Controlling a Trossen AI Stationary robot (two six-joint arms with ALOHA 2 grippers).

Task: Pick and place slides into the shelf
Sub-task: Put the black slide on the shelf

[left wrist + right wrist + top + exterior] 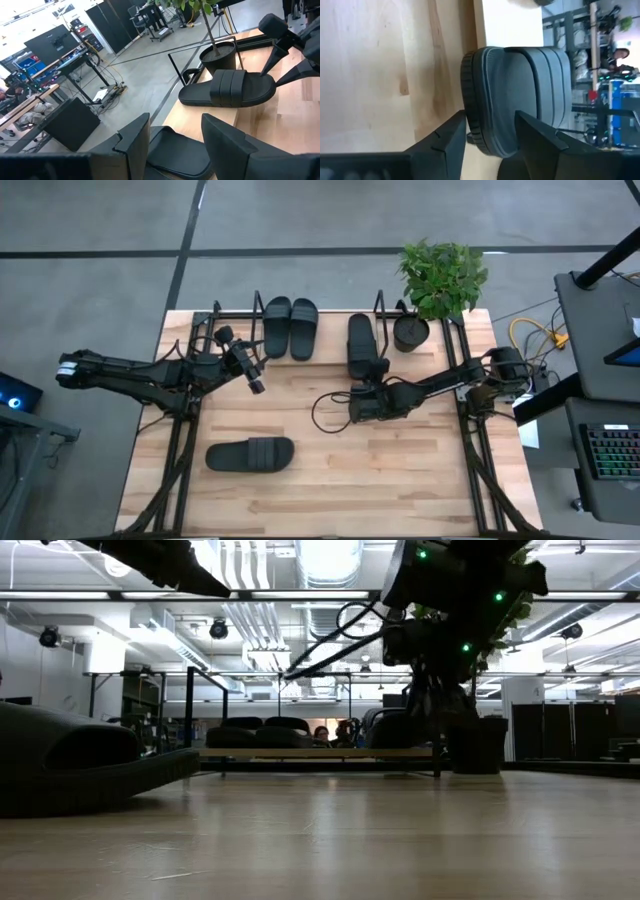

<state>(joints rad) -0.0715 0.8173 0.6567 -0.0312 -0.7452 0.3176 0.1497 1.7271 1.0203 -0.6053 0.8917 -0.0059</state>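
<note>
Right fingers point(490, 140) astride slide point(520, 95), its toe end beyond the strap.

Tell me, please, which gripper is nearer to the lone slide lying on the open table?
Left. The left gripper hangs above and behind the lone slide; the right gripper is farther off, at the third slide on the shelf.

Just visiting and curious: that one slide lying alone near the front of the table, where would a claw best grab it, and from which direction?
Probably by its ribbed strap, coming straight down from above. The lone slide lies flat, sole down, lengthwise across the table, and the strap arches over it as a raised band the fingers could close on. The sole's side edges would be an alternative. The open left claw looks nearest.
</note>
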